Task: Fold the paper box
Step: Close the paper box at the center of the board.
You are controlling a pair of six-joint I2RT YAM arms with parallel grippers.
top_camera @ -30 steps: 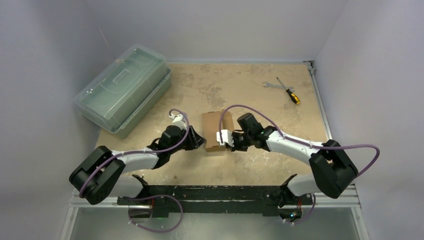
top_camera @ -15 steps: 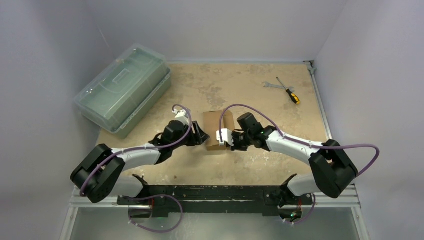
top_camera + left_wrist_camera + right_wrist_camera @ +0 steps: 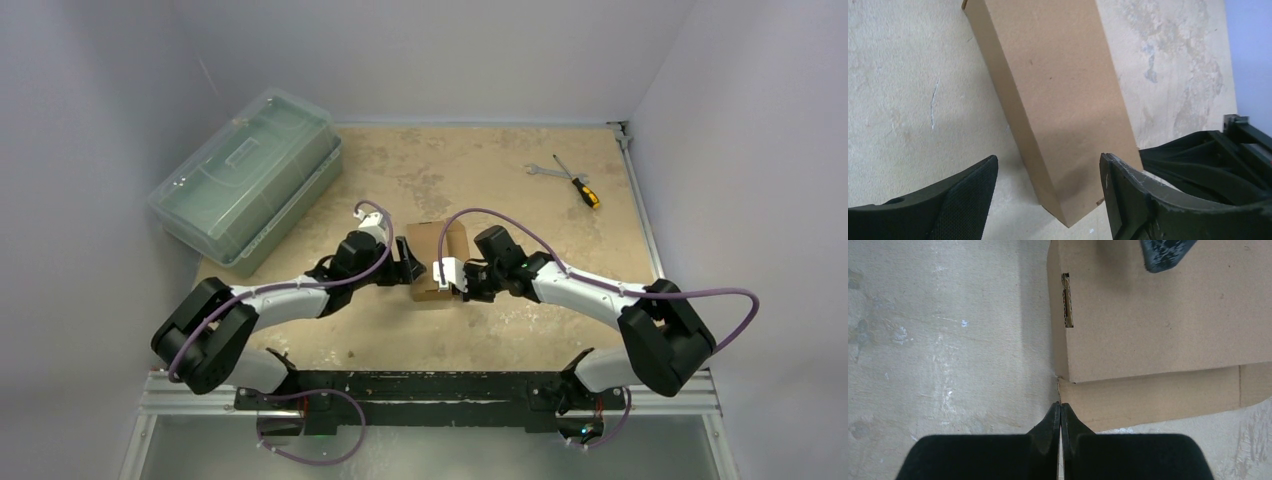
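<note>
The paper box [image 3: 437, 250] is a plain brown carton lying in the middle of the table. In the left wrist view its long body [image 3: 1063, 95] runs away from the camera, near corner toward me. My left gripper [image 3: 1048, 162] is open, its jaws standing either side of that corner with a gap seen only at the left jaw; from above it [image 3: 408, 263] sits at the box's left edge. My right gripper [image 3: 1060, 407] is shut with nothing in it, tips at the corner of a flat flap [image 3: 1158, 397] below the box body [image 3: 1158, 325]. From above it [image 3: 463, 287] is at the box's near right.
A large translucent green case [image 3: 245, 180] lies at the back left. A wrench [image 3: 541, 170] and a screwdriver [image 3: 578, 184] lie at the back right. Walls close in the table on three sides.
My left gripper has moved right up to the box and its jaws have spread wider. The right arm and the box have stayed still.
</note>
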